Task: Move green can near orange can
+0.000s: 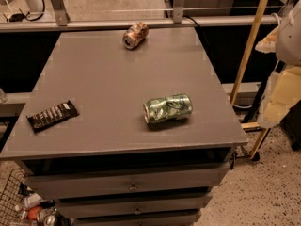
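Observation:
The green can (167, 108) lies on its side, dented, on the grey cabinet top (108, 79), right of centre and near the front edge. The orange can (135, 35) lies on its side at the far edge of the top, well behind the green can. My gripper (278, 100) is a pale cream shape at the right edge of the camera view. It hangs beside the cabinet, off the top and to the right of the green can, and touches neither can.
A dark wrapped snack bar (52, 115) lies at the front left of the top. Drawers (131, 185) are below the front edge. A wire basket (14, 201) with bottles stands at the lower left. A yellow pole (249, 46) leans at the right. A rail (141, 22) runs behind.

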`<state>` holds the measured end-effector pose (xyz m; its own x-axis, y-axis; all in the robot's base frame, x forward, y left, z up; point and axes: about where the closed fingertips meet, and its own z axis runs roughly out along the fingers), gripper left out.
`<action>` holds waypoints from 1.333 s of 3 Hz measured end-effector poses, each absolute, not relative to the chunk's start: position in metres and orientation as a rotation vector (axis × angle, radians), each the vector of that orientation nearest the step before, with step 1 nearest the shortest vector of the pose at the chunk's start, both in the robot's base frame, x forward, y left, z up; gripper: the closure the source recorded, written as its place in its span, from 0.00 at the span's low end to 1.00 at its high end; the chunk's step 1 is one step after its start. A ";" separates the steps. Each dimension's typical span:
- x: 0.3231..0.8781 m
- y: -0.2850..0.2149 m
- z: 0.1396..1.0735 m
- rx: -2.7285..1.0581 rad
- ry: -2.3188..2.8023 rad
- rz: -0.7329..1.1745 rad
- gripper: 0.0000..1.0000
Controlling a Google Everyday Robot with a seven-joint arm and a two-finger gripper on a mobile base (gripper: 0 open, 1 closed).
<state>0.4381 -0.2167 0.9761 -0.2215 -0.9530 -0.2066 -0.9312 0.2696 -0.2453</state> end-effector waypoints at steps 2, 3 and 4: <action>0.464 -0.195 0.964 -1.825 2.128 -0.013 0.00; 0.495 -0.153 0.944 -1.967 1.962 0.128 0.00; 0.512 -0.117 0.932 -2.028 1.834 0.223 0.00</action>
